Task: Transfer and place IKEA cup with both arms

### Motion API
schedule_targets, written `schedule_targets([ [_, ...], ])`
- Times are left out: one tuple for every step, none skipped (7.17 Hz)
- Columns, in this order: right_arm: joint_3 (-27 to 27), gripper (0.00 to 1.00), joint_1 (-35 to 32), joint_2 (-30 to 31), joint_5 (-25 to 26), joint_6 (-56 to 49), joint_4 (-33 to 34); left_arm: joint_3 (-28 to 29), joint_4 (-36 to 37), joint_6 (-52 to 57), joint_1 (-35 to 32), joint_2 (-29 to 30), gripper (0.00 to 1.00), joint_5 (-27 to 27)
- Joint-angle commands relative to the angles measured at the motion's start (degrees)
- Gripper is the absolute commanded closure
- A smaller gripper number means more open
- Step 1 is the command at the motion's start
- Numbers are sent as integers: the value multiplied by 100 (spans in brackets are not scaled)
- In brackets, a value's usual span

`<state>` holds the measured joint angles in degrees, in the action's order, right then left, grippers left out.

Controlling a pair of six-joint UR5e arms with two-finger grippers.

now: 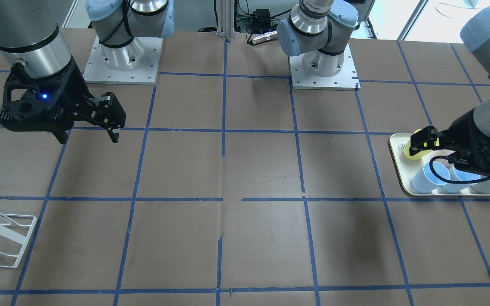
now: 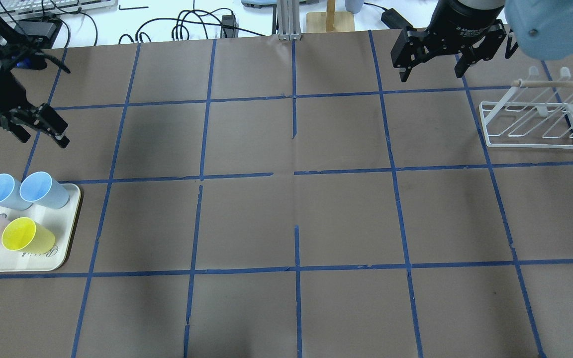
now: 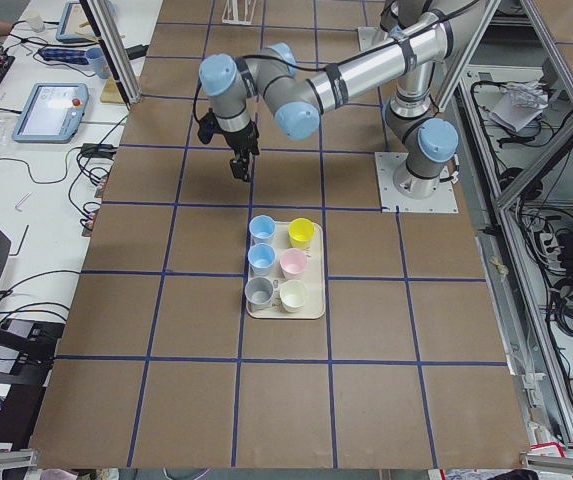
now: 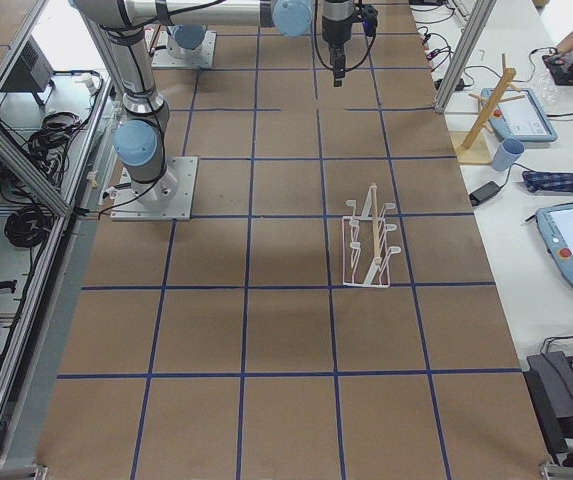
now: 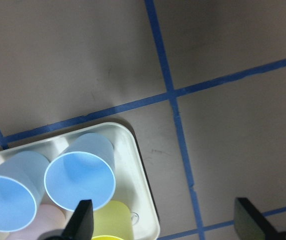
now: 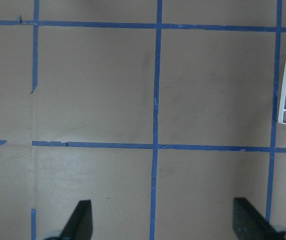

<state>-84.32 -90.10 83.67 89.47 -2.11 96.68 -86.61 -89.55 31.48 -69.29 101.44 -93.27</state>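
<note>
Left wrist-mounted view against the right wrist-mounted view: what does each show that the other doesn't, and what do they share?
Only the left wrist view shows the cream tray holding the first blue cup at its corner, the second blue cup beside it, and the yellow cup. Only the right wrist view shows an edge of the white wire rack. Both show the brown table with blue tape lines, and each shows its own gripper, the left gripper and the right gripper, fingers spread wide with nothing between them.
</note>
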Motion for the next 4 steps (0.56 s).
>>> schedule_targets([
  [3,0,-7,0,9,0,0,382,-536,-1069,-1012,-395,0,107],
  [-5,0,-7,0,0,0,0,356,-607,-1788,-1338,-641,0,403],
  [12,0,2,0,9,-9,0,294,-607,-2308,-1716,-774,0,493],
  [-5,0,2,0,0,0,9,268,-607,-2409,-1981,-801,0,155],
])
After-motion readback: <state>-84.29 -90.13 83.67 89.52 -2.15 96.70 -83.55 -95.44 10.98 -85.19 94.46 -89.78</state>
